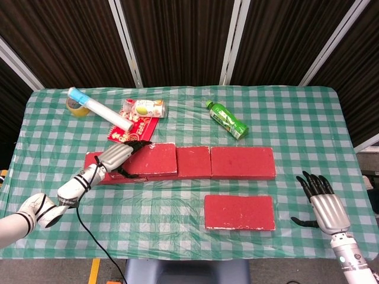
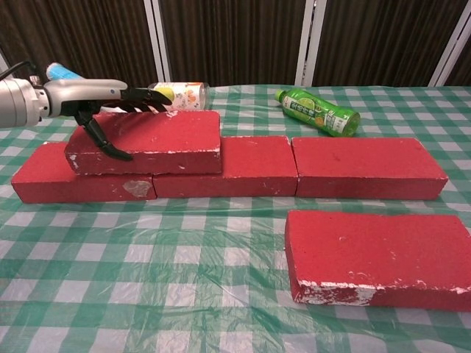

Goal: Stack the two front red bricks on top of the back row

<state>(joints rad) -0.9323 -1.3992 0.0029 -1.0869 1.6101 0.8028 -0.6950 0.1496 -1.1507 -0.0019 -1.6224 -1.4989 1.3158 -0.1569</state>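
We see the desk [image 1: 296, 112] under a green-and-white checked cloth with clear plastic over it. Across its middle runs the back row [image 2: 294, 165] of red bricks laid end to end. One stacked brick [image 2: 147, 140] lies flat on top of that row at its left end, spanning the joint between the leftmost brick and the middle one. The front brick [image 2: 375, 254] lies alone on the cloth, nearer us and to the right, apart from the row.

Our left hand [image 1: 116, 157] grips the stacked brick at its left end, fingers laid along the back edge and the thumb down the front face. Our right hand [image 1: 323, 201] hovers near the desk's right front edge, fingers apart and holding nothing, well apart from the front brick.

Behind the row lie a green bottle [image 1: 227, 120] on its side, a can [image 1: 145, 108] on a red packet [image 1: 133, 125], a white tube [image 1: 98, 108] and a tape roll [image 1: 75, 105].
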